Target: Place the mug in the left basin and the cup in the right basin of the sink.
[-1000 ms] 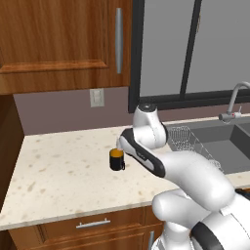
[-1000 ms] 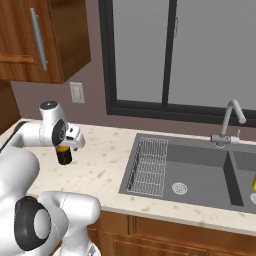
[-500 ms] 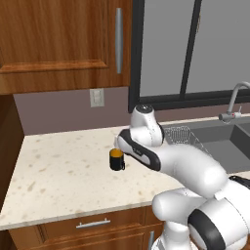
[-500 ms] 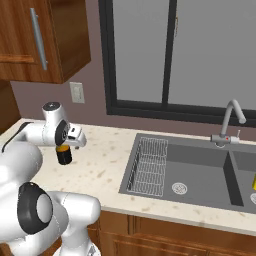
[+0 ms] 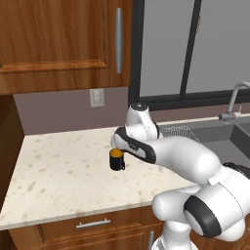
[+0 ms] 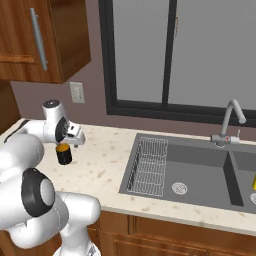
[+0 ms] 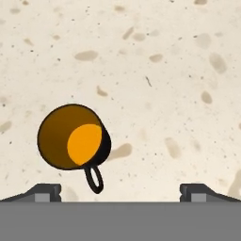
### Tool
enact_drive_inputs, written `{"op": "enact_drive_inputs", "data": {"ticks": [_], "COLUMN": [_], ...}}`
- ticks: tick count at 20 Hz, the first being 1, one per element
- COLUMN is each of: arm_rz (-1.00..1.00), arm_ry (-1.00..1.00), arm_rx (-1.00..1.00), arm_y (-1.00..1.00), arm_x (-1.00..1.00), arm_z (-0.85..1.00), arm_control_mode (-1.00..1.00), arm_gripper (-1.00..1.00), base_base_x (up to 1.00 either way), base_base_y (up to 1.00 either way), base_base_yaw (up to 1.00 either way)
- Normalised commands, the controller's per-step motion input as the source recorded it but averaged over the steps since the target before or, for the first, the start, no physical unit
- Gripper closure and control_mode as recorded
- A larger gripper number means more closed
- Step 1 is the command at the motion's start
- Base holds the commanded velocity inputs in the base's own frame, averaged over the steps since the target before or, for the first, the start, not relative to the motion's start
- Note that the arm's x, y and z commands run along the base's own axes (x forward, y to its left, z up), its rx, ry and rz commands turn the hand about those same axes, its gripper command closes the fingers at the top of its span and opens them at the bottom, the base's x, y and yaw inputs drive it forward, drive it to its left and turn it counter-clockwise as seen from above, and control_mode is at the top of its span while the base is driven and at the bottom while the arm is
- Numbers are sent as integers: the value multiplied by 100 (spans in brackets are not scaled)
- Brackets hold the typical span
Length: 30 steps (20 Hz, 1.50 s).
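The gripper (image 7: 120, 190) now sits farther forward over the mug (image 7: 73, 137) than a second ago. Its jaws stand wide, holding nothing. The mug stays upright just below, nearer one fingertip (image 7: 43, 192).

Surface (image 5: 63, 176): speckled beige stone, matt, smooth. Mug (image 5: 116, 159): black outside, orange-yellow inside, smooth with a slight sheen, thin loop handle. Sink (image 6: 200, 167): dark grey, matt; wire grid rack (image 6: 148, 165) of thin bright metal; drain (image 6: 179, 188) and faucet (image 6: 228, 125) polished steel. Cabinets (image 5: 58, 44): reddish-brown wood, visible grain, satin finish; brushed metal bar handle (image 5: 118, 41).
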Motion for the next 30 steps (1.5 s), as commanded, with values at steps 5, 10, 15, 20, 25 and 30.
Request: {"op": "enact_drive_inputs", "data": {"ticks": [5,10,15,20,25,30], "arm_rz": [0,0,0,0,0,0], "arm_ry": [4,6,7,5,1,0], "arm_rx": [0,0,0,0,0,0], "arm_y": [8,7,9,6,0,0], "arm_x": [1,0,0,5,27,26], "arm_z": [0,-7,-11,-6,-3,-11], "arm_control_mode": [-100,-100,-100,-100,-100,-100], "arm_gripper": [-100,-100,-100,-100,-100,-100], "base_base_x": [0,0,0,0,0,0], "base_base_y": [0,0,0,0,0,0], "base_base_yaw": [0,0,0,0,0,0]}}
